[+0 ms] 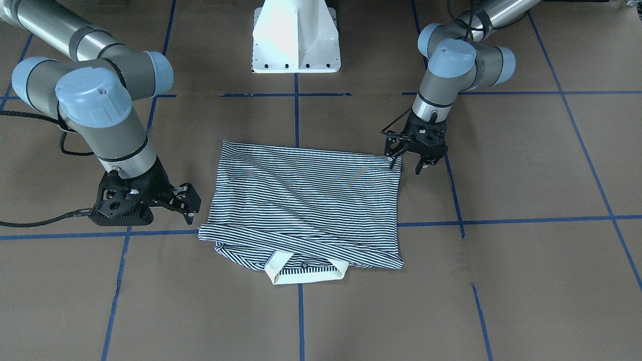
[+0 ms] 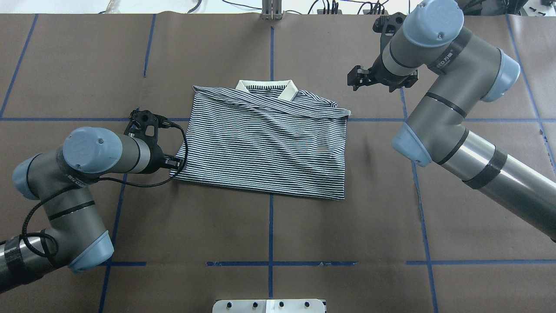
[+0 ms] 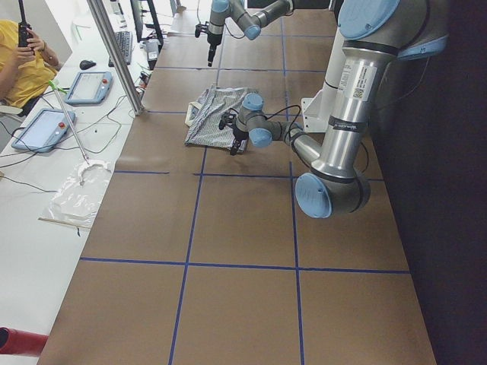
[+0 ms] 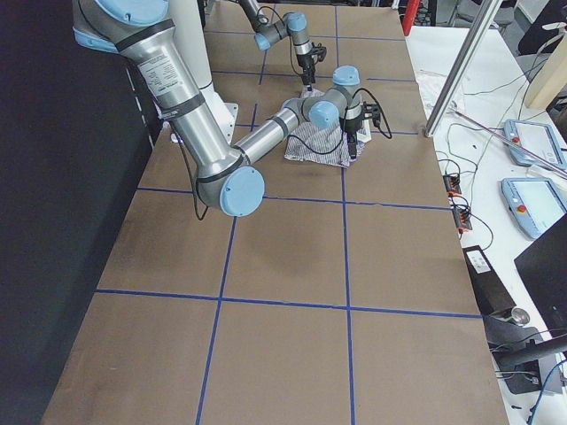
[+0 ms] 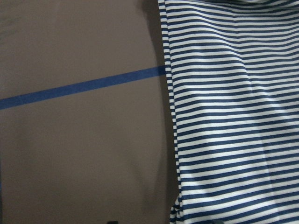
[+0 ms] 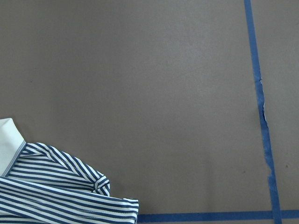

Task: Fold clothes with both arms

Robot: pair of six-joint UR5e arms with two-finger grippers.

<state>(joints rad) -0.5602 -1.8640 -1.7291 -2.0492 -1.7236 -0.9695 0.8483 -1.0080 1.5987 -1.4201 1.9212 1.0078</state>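
The striped polo shirt (image 1: 306,195) lies flat on the brown table with both sleeves folded in across it. Its cream collar (image 2: 267,87) is on the side away from the robot. My left gripper (image 1: 407,164) stands open low at the shirt's hem corner, one finger touching the edge; it also shows in the overhead view (image 2: 176,163). The left wrist view shows that shirt (image 5: 233,116) edge up close. My right gripper (image 1: 189,203) is open and empty beside the collar end, raised above the table (image 2: 357,79). The folded sleeve corner of the shirt (image 6: 46,186) appears in its wrist view.
The white pedestal base (image 1: 296,37) stands at the robot's side of the table. Blue tape lines (image 1: 301,95) cross the brown cover. A side bench with tablets (image 3: 76,91) and a seated person (image 3: 23,61) runs along the far edge, behind a metal pole (image 3: 114,53).
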